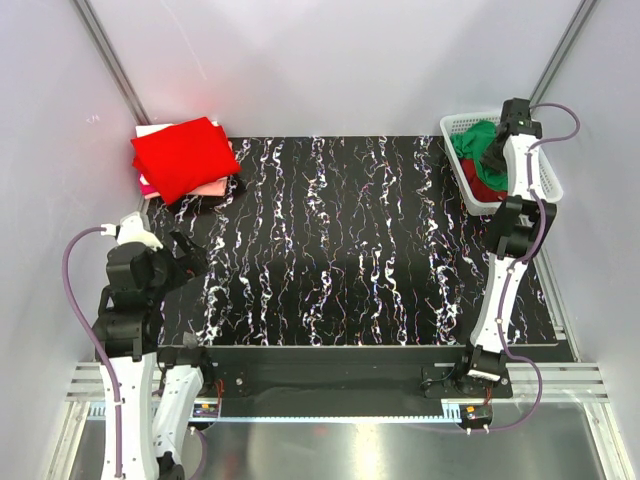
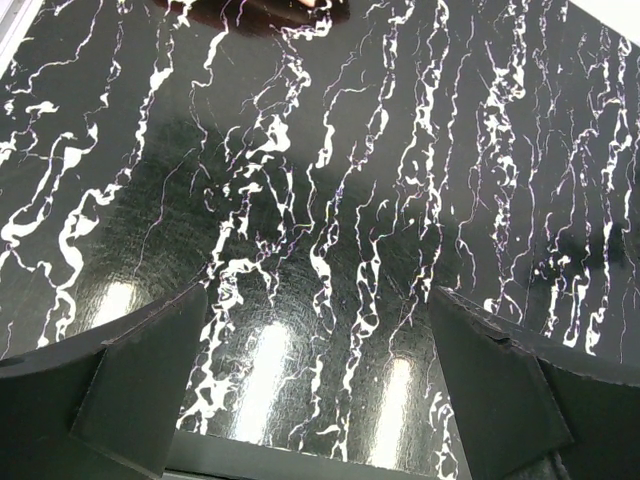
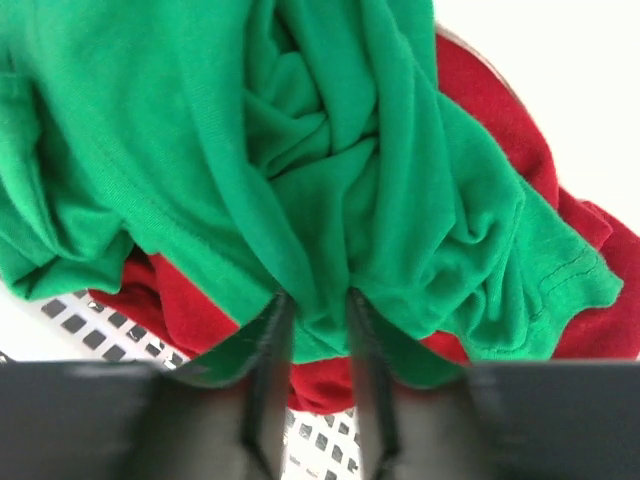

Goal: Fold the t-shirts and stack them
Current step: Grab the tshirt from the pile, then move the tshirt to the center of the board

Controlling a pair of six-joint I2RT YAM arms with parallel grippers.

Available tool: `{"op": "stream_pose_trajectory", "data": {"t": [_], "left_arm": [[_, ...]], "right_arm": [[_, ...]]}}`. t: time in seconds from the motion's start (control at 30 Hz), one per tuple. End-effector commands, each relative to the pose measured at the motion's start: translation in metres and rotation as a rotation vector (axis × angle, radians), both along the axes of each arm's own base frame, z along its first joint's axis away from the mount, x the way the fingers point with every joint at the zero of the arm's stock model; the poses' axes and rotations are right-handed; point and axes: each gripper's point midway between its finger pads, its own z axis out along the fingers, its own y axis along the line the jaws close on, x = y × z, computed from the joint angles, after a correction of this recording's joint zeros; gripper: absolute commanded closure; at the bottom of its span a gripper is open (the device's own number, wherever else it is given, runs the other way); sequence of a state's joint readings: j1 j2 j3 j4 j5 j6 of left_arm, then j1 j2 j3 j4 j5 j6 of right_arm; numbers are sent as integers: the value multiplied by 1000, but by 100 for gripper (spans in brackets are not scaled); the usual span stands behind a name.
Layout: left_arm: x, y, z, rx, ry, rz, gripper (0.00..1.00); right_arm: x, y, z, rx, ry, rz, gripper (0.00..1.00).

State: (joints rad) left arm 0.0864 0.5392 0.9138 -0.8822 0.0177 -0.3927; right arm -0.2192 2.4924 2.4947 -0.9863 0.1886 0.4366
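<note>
A folded bright red t-shirt (image 1: 184,156) tops a stack at the table's back left, with a pale pink one (image 1: 212,187) and a dark maroon one (image 1: 205,203) under it. A crumpled emerald green t-shirt (image 1: 476,146) lies over a red one (image 1: 484,182) in the white lattice basket (image 1: 549,172) at the back right. My right gripper (image 3: 318,310) is down in the basket, shut on a fold of the green t-shirt (image 3: 300,150), with the red t-shirt (image 3: 170,310) beneath. My left gripper (image 2: 318,390) is open and empty over the bare table at the left.
The black marbled tabletop (image 1: 360,240) lies between the stack and the basket. Grey walls close in the back and both sides. The basket's lattice floor (image 3: 90,330) shows under the shirts.
</note>
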Motion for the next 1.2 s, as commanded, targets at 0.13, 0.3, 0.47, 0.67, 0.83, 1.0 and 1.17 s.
{"op": "stream_pose_trajectory", "data": {"t": [0.13,0.3,0.47,0.67,0.83,1.0,1.17], "left_arm": [[7,6,8,10,-39,30,1],[7,15,12,15,-58,64,1],[3,21,19,19,-100,94,1],[1,22,20,20,-107,99,1],[2,23,18,20,-100,102,1],[7,22,11,12,-62,96,1],[13,23,-1,-6,8,99,1]], "right_arm": [[6,-8,8,49,-43,14,100],[2,2,45,58,-104,22,100],[-12,89,164,-16,-283,197,100],[-94,283,275,-42,-480,545,100],[-134,346,271,126,-482,705,51],[-146,350,206,124,-267,774,0],[-179,341,174,163,-190,776,0]]}}
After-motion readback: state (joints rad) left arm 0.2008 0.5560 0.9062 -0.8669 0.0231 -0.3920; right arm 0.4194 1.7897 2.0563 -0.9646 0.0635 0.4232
